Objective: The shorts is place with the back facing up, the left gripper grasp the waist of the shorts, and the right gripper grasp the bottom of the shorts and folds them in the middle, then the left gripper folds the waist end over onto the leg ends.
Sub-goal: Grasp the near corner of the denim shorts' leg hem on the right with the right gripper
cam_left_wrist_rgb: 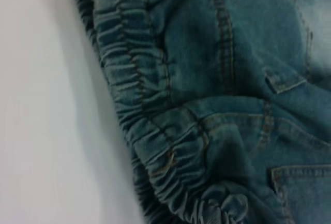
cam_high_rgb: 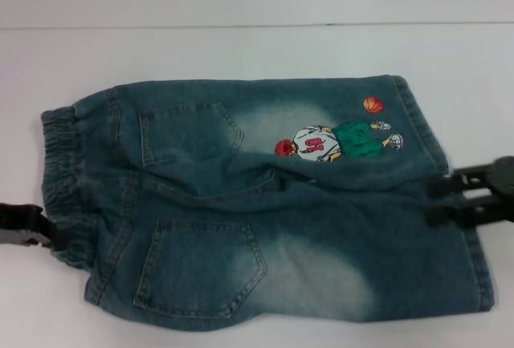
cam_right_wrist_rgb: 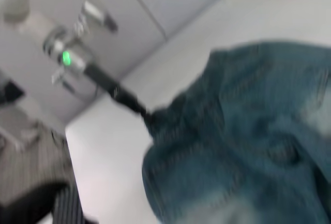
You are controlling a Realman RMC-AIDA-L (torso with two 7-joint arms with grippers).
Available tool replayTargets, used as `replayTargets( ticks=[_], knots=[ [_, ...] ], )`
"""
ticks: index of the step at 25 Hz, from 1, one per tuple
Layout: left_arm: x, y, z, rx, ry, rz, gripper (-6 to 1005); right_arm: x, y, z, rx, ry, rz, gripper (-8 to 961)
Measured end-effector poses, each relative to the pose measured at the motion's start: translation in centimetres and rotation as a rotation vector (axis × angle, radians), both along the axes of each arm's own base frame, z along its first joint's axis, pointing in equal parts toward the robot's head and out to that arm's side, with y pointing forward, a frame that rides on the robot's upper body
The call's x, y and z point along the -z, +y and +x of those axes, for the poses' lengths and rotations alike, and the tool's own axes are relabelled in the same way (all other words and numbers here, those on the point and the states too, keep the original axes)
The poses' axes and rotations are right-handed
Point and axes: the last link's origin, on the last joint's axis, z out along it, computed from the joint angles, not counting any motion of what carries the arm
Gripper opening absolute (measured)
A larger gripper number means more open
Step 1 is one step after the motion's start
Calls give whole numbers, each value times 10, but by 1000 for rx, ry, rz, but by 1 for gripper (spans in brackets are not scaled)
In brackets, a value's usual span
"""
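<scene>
**Denim shorts laid flat, a gripper at each end**

The denim shorts [cam_high_rgb: 257, 203] lie spread on the white tabletop [cam_high_rgb: 241, 51], back side up, with both rear pockets showing. The elastic waistband [cam_high_rgb: 68, 179] points toward the robot's left and the leg hems [cam_high_rgb: 450, 195] toward its right. A small cartoon basketball player [cam_high_rgb: 333, 141] with an orange ball is printed on the far leg, close to its hem.

The left gripper [cam_high_rgb: 40, 231] sits at the near corner of the waistband, right against the gathered elastic; its fingers are pinching the cloth. The left wrist view shows only the ruffled waistband [cam_left_wrist_rgb: 150, 105] and the stitched pocket corners beside bare tabletop.

The right gripper [cam_high_rgb: 442, 199] reaches in from the right edge, its two dark fingers [cam_high_rgb: 446, 183] overlapping the hem area between the two legs, with a gap between them. They are open and do not grip the fabric. The right wrist view shows the denim [cam_right_wrist_rgb: 243, 141] bunched, with the other arm [cam_right_wrist_rgb: 77, 58] farther off.
</scene>
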Motion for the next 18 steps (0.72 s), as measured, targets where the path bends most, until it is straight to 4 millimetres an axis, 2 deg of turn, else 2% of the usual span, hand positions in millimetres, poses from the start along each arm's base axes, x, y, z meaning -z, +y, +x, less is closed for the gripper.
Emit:
replayTargets(
  ticks=[3,6,10,18],
  knots=[
    [-1,3,1,6,-1,9,24,-14,0,4,4,-140,-39,791],
    [-3,5,3,12,-1,20,24,-19,-3,12,24,-254,-69,791],
    [-3,7,4,15,-1,23,24,-16,-7,23,40,-387,-144,791],
    [-4,12,8,19,-1,32,24,-11,-12,34,51,-528,-239,790]
  ],
)
